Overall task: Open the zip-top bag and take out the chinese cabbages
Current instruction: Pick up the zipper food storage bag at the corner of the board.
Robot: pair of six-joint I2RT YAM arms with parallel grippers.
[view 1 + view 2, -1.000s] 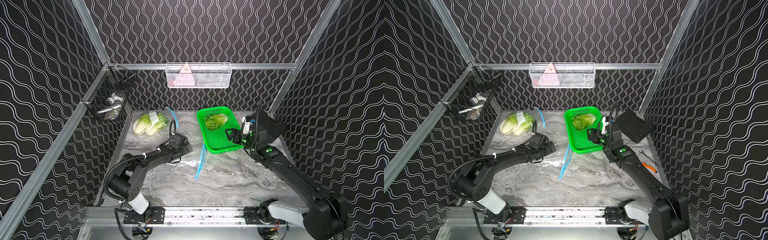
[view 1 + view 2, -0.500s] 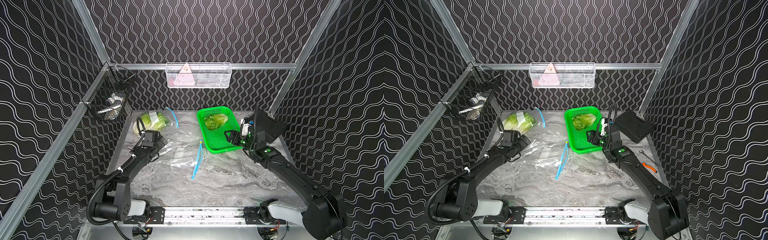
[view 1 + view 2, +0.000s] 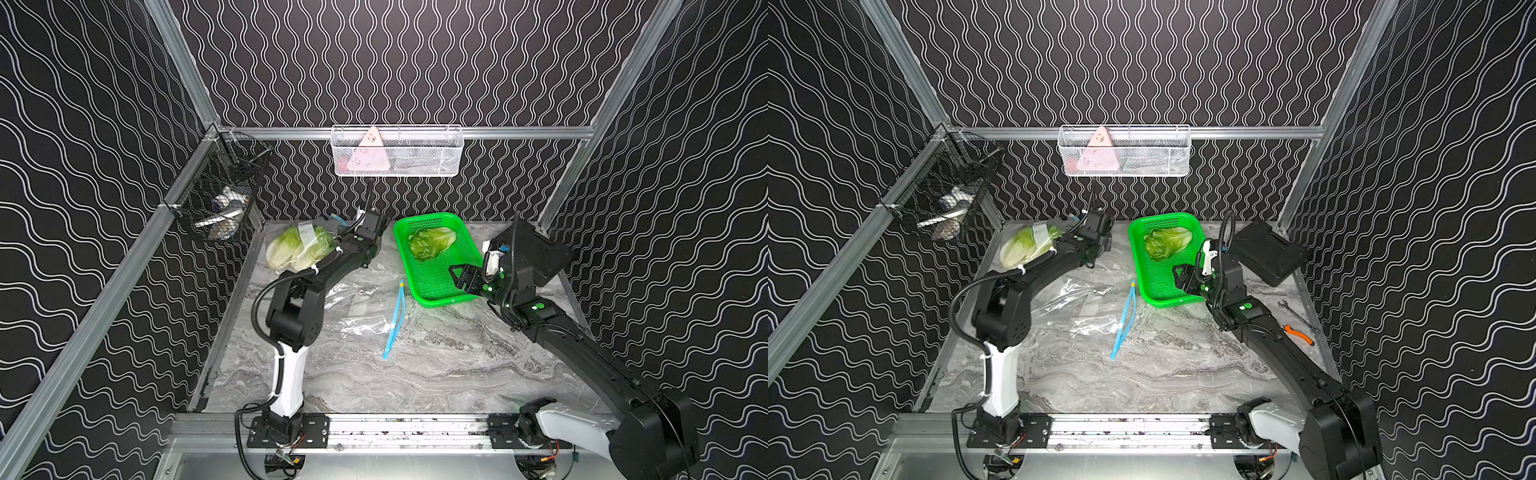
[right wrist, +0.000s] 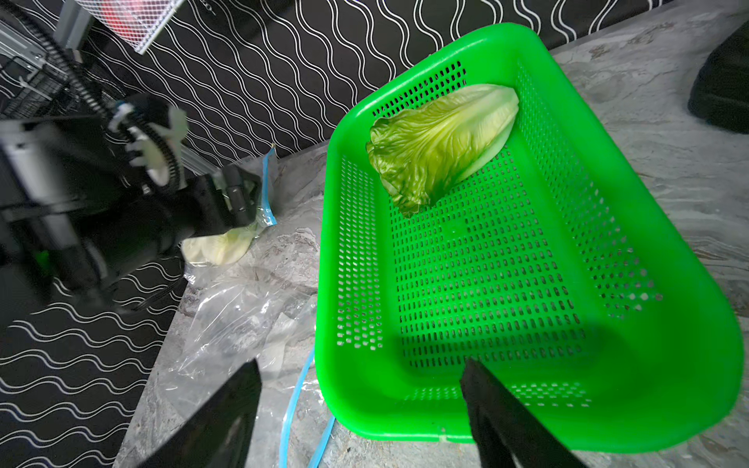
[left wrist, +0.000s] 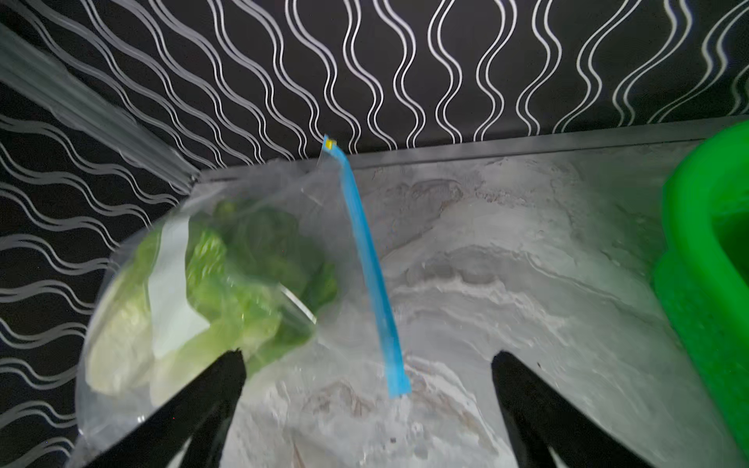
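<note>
Left hand (image 5: 367, 358) gapes empty by the bagged cabbages (image 5: 219, 279); right hand (image 4: 360, 364), spread and empty, hovers at the basket (image 4: 405, 423).

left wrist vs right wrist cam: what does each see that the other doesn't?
Only left wrist: the left gripper, jaws wide apart, and the leafy ends of the bagged cabbages. Only right wrist: the right gripper, open, the loose cabbage in the green basket, the flat clear bag and the left arm. Both: the green basket, the marble table, the blue zip strip and the bagged cabbages, though right wrist shows only their pale stalk ends.
</note>
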